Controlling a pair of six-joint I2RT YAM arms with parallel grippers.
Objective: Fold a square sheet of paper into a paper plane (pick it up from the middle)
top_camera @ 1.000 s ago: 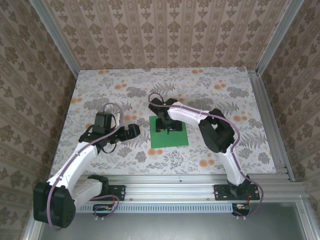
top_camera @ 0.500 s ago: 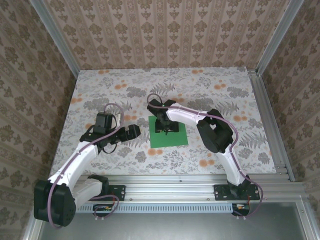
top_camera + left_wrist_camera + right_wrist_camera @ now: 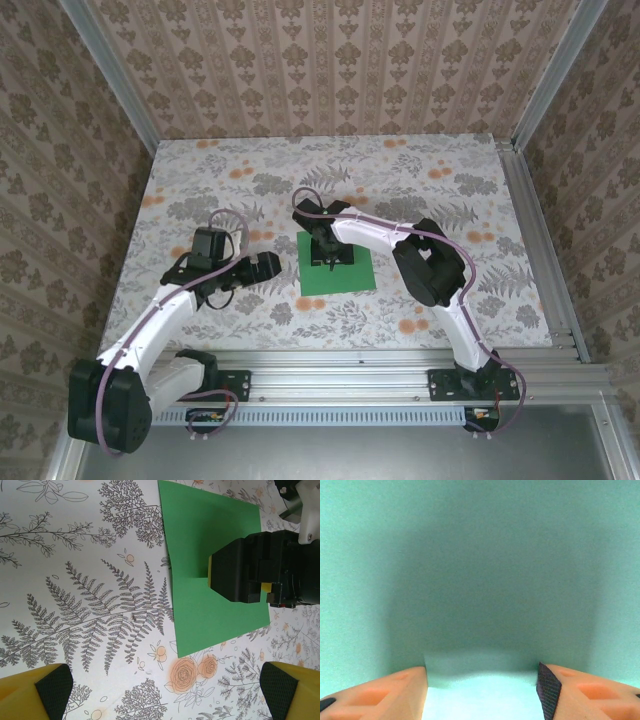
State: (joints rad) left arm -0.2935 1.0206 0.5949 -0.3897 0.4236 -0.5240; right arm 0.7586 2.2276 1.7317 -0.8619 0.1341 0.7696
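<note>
Paper: the green sheet (image 3: 348, 278) lies flat on the surface (image 3: 430, 180), about midway between the two arms. It is unfolded and shows no plane shape yet.
Right gripper (image 3: 330, 257): it is planted straight down on the middle of the sheet, where the task wants the pickup. The jaws are parted, with a fingertip (image 3: 375, 695) pressing the paper on each side.
Between the jaws: in the right wrist view a pale ridge of paper seems to rise in the gap. The left wrist view shows a small yellow fingertip edge beside the black gripper body. The pads are likely dragging the sheet inward so that a pleat stands up to be pinched.
Left gripper (image 3: 266, 264): it sits low over the surface just left of the sheet and apart from it. The jaws are spread wide, hold nothing and face the sheet's left edge, probably placed to take that edge once it lifts.
Stage: early. The pickup is under way and no crease is made.
Next: close gently on the ridge, then lift.
Risk: thin paper may slip back flat or crumple under the pads.
</note>
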